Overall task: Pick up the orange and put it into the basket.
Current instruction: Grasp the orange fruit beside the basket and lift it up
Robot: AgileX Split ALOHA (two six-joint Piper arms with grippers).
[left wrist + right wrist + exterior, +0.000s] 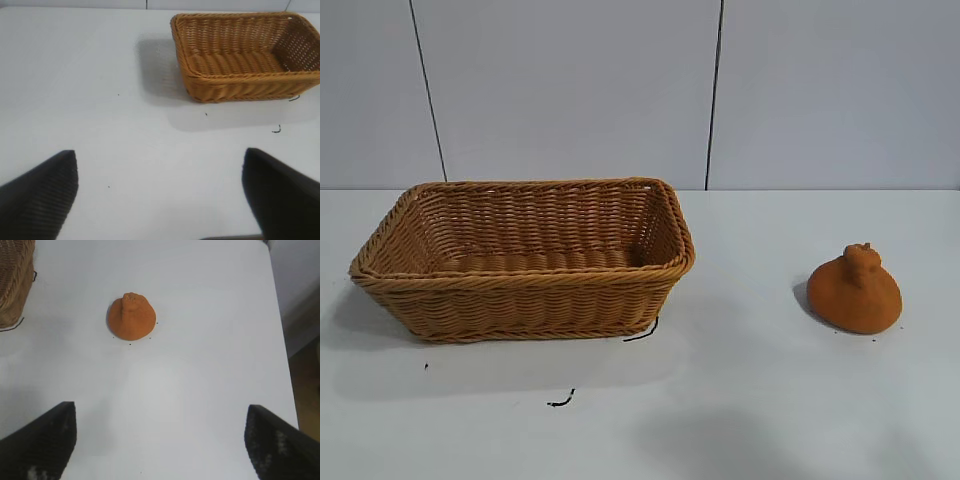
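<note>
The orange (855, 291) is a dull-orange fruit with a knobby neck, lying on the white table at the right; it also shows in the right wrist view, orange (131, 316). The basket (525, 255), tan woven wicker and rectangular, stands at the left with nothing inside, and the left wrist view shows the basket (245, 55) too. My right gripper (160, 412) hangs open above bare table, well short of the orange, nothing between its fingers. My left gripper (160, 160) is open over bare table, far from the basket. Neither arm appears in the exterior view.
The white table (740, 400) carries small black marks (560, 400) in front of the basket. A grey panelled wall (570, 90) stands behind. The table's edge (280, 330) runs beside the orange in the right wrist view, with floor beyond.
</note>
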